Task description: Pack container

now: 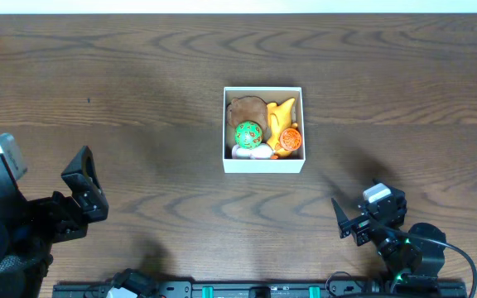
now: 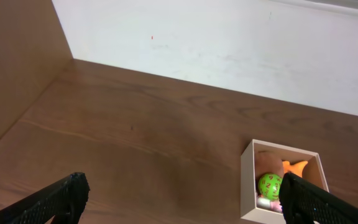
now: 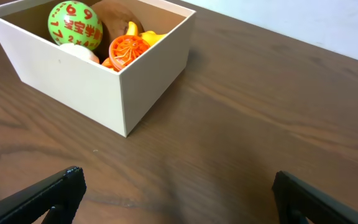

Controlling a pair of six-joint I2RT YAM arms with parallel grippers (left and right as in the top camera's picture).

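The container (image 1: 263, 163) is a small white cardboard box at the table's middle. It holds a green ball with red numbers (image 1: 248, 133), a brown toy (image 1: 246, 110), a yellow toy (image 1: 280, 112), an orange wheel-like toy (image 1: 291, 138) and a white toy (image 1: 245, 152). The box also shows in the left wrist view (image 2: 248, 180) and the right wrist view (image 3: 104, 90). My left gripper (image 1: 84, 192) is open and empty at the front left, far from the box. My right gripper (image 1: 363, 219) is open and empty at the front right.
The dark wooden table (image 1: 139, 83) spreads all around the box. A white wall (image 2: 229, 43) stands beyond the table's far edge. A black rail (image 1: 247, 290) runs along the front edge between the arm bases.
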